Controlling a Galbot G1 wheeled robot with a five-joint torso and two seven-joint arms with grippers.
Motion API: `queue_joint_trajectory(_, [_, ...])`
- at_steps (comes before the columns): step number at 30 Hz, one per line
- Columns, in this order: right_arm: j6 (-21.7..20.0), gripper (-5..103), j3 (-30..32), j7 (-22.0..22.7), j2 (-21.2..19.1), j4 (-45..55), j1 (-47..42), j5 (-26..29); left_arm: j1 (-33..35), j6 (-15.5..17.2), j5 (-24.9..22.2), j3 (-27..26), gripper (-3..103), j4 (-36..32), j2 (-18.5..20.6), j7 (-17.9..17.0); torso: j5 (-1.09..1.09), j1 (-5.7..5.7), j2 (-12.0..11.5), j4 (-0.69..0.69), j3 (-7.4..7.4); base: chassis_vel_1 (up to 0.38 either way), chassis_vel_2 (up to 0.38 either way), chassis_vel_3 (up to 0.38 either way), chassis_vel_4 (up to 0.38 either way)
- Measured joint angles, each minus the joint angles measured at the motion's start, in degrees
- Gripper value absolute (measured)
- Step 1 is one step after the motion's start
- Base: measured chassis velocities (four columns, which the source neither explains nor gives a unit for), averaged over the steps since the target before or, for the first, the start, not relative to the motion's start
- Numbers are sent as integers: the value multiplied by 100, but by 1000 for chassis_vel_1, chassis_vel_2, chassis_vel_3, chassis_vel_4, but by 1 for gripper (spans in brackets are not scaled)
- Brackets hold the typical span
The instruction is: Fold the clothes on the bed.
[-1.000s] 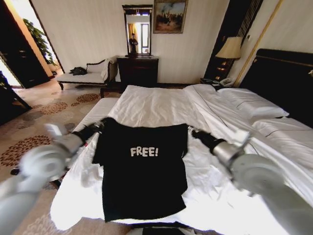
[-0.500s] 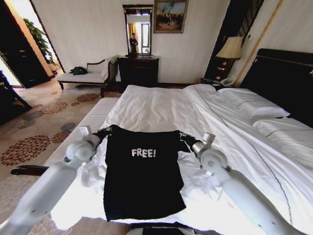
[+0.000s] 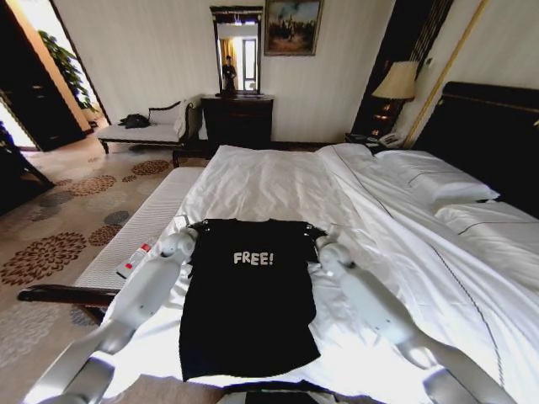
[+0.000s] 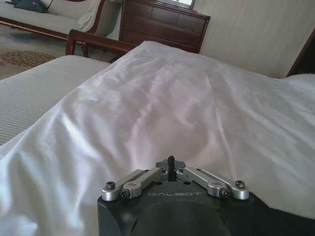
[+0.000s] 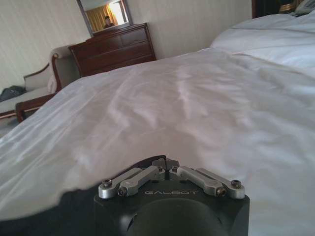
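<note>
Gripping T-shirt (image 3: 249, 295) far corners on bed (image 3: 278, 181) | left gripper (image 3: 198, 226) and right gripper (image 3: 314, 230) clamped on shoulders | risk: uneven arm travel skews fold; fabric slips free.

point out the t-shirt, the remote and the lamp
T-shirt (image 3: 249, 311): head view, plain black fabric below the lettering.
Remote (image 3: 133, 259): head view, middle of its body, on the striped bench.
Lamp (image 3: 397, 82): head view, middle of the shade.
</note>
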Motion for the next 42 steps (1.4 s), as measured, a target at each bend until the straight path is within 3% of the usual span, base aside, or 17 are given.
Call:
queue_joint_trajectory(10, [88,0,-121,-113,349,-387,94,-260,-24,-169,473,-13,2,528,-169,259,0,-1,1,-1,-1,0,0,0,0])
queue_joint_trajectory(19, [21,0,-176,32,507,-700,45,-422,4,-122,594,-68,-1,780,-306,228,0,-1,1,-2,-1,0,0,0,0])
queue_joint_trajectory(21, [21,0,-176,54,525,-702,32,-434,28,-75,591,-72,3,770,-289,183,0,-1,1,-2,-1,0,0,0,0])
queue_joint_trajectory(24, [41,-3,-118,74,490,-515,-35,-428,191,84,534,-199,19,556,-196,68,1,-1,1,0,-1,0,0,0,0])
queue_joint_trajectory(25, [52,8,-65,69,445,-402,-71,-408,259,145,491,-275,19,462,-162,27,0,-1,2,0,-1,0,0,0,0])
queue_joint_trajectory(26, [52,8,-65,69,445,-402,-71,-408,259,145,491,-275,19,462,-162,27,0,-1,2,0,-1,0,0,0,0])
queue_joint_trajectory(28, [105,19,218,64,189,72,-263,-236,644,424,223,-722,36,-74,-19,-136,-1,0,1,0,-1,0,0,0,0])
queue_joint_trajectory(32, [123,30,573,180,-104,584,-560,22,1118,605,-22,-1226,41,-717,186,-253,2,0,2,-3,-2,0,0,0,0])
queue_joint_trajectory(33, [92,36,802,323,-277,960,-808,243,1567,720,-176,-1473,52,-1160,354,-296,1,-1,2,-3,-3,0,0,0,0])
queue_joint_trajectory(34, [27,41,1019,475,-416,1325,-1082,460,2003,797,-217,-1711,52,-1507,511,-310,-5,-1,2,-2,-2,0,0,0,0])
queue_joint_trajectory(36, [-156,46,1378,759,-562,1800,-1555,794,2806,856,-41,-2173,63,-2074,746,-268,2,-2,2,-3,-3,0,0,0,0])
queue_joint_trajectory(37, [-156,46,1378,759,-562,1800,-1555,794,2806,856,-41,-2173,63,-2074,746,-268,2,-2,2,-3,-3,0,0,0,0])
queue_joint_trajectory(39, [-360,57,1772,1014,-573,2135,-2036,1137,3719,864,254,-2713,74,-2615,781,-202,-1,-4,3,3,-3,0,0,0,0])
queue_joint_trajectory(40, [-360,57,1772,1014,-573,2135,-2036,1137,3719,864,254,-2713,74,-2615,781,-202,-1,-4,3,3,-3,0,0,0,0])
queue_joint_trajectory(42, [-426,68,2179,1077,-473,2346,-2442,1375,4170,777,330,-2929,84,-2908,677,-213,3,-4,3,6,-4,0,0,0,0])
